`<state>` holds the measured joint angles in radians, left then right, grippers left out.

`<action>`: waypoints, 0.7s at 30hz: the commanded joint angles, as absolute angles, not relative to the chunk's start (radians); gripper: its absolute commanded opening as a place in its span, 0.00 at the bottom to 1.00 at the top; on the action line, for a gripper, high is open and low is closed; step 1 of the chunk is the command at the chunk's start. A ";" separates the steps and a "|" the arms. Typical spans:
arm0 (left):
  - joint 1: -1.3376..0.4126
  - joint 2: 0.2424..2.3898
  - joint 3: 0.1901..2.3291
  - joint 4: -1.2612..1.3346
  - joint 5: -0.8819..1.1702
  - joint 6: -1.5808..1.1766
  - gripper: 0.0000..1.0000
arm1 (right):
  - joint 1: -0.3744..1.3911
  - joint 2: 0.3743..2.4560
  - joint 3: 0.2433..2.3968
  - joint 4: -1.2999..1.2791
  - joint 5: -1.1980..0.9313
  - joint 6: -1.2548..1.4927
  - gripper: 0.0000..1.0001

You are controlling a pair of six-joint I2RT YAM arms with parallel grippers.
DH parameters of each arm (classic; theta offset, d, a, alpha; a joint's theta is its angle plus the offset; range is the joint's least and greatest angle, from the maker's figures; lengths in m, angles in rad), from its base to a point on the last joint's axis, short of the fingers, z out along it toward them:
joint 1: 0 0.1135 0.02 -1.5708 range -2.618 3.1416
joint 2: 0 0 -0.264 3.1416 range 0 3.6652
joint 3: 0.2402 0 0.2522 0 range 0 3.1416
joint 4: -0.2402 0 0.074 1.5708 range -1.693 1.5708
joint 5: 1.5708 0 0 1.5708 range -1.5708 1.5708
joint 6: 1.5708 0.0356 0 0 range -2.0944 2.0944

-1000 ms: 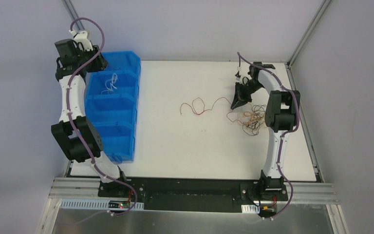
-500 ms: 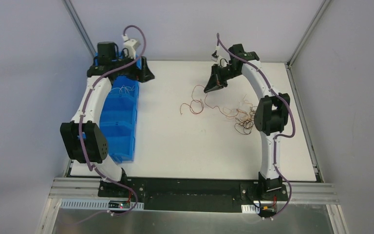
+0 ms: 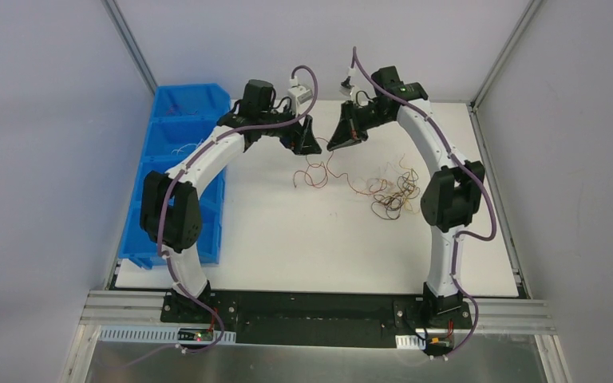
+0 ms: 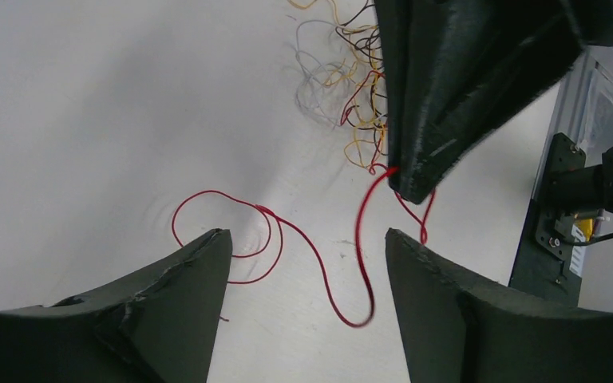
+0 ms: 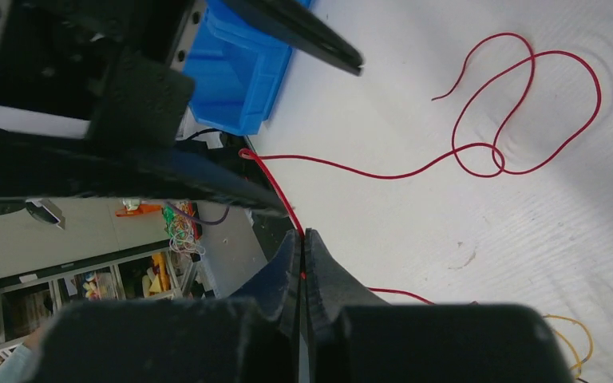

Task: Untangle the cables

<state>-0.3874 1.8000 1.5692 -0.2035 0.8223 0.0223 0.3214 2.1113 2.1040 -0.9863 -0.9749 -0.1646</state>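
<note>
A thin red cable [image 3: 317, 171] lies in loops on the white table, also in the left wrist view [image 4: 287, 235] and the right wrist view [image 5: 519, 112]. My right gripper [image 3: 337, 145] is shut on the red cable partway along and holds it above the table; it also shows in the left wrist view [image 4: 409, 179]. My left gripper [image 3: 310, 149] is open and empty, its jaws either side of the red cable's hanging loop [image 4: 305, 243]. The tangled bunch of yellow, black, white and red cables [image 3: 391, 191] lies to the right; it shows in the left wrist view [image 4: 347, 88].
A row of blue bins [image 3: 177, 136] stands along the table's left edge, one holding white wire [image 3: 182, 148]. The two grippers are close together at the table's back middle. A metal frame runs along the front and right edges.
My left arm has swung from the blue bins to the middle, next to my right gripper. My right gripper has moved left and back, pulling the red cable away from the bunch.
</note>
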 commanded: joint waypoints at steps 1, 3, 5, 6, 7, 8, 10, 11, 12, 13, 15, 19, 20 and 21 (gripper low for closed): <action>-0.419 1.817 1.589 -0.185 0.796 0.054 0.61 | 0.327 2.014 2.074 -0.974 -1.009 -0.180 0.00; -0.420 1.831 1.603 -0.198 0.766 0.050 0.33 | 0.325 1.996 2.053 -1.003 -0.998 -0.224 0.00; -0.419 1.835 1.649 -0.223 0.752 0.036 0.00 | 0.308 1.980 2.015 -1.045 -0.936 -0.272 0.09; -0.419 1.827 1.672 -0.229 0.747 0.024 0.00 | 0.293 1.972 1.983 -1.055 -0.903 -0.288 0.17; -0.419 1.815 1.691 -0.229 0.744 0.014 0.00 | 0.270 1.967 1.937 -1.058 -0.853 -0.300 0.27; -0.419 1.800 1.707 -0.230 0.750 0.005 0.00 | 0.250 1.967 1.895 -1.055 -0.798 -0.315 0.36; -0.419 1.768 1.734 -0.231 0.747 0.003 0.00 | 0.214 1.986 1.816 -1.053 -0.661 -0.358 0.45; -0.418 1.753 1.746 -0.235 0.744 0.003 0.00 | 0.202 1.998 1.786 -1.055 -0.609 -0.388 0.48; -0.417 1.741 1.757 -0.240 0.736 0.003 0.00 | 0.192 2.014 1.761 -1.055 -0.554 -0.413 0.50; -0.413 1.730 1.772 -0.247 0.727 0.003 0.00 | 0.186 2.031 1.740 -1.054 -0.505 -0.430 0.51; -0.400 1.716 1.810 -0.263 0.721 0.003 0.00 | 0.174 2.067 1.715 -1.056 -0.425 -0.456 0.54; -0.354 1.717 1.951 -0.279 0.687 -0.042 0.00 | 0.154 2.116 1.709 -1.055 -0.285 -0.493 0.55; -0.334 1.724 2.022 -0.281 0.677 -0.057 0.00 | 0.144 2.128 1.708 -1.058 -0.252 -0.502 0.54; -0.312 1.733 2.075 -0.283 0.669 -0.071 0.00 | 0.135 2.139 1.711 -1.065 -0.236 -0.514 0.52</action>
<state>-0.3813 1.7786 1.8912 -0.2966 0.7181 -0.0090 0.1490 2.1277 1.7031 -1.0306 -0.4068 -0.4351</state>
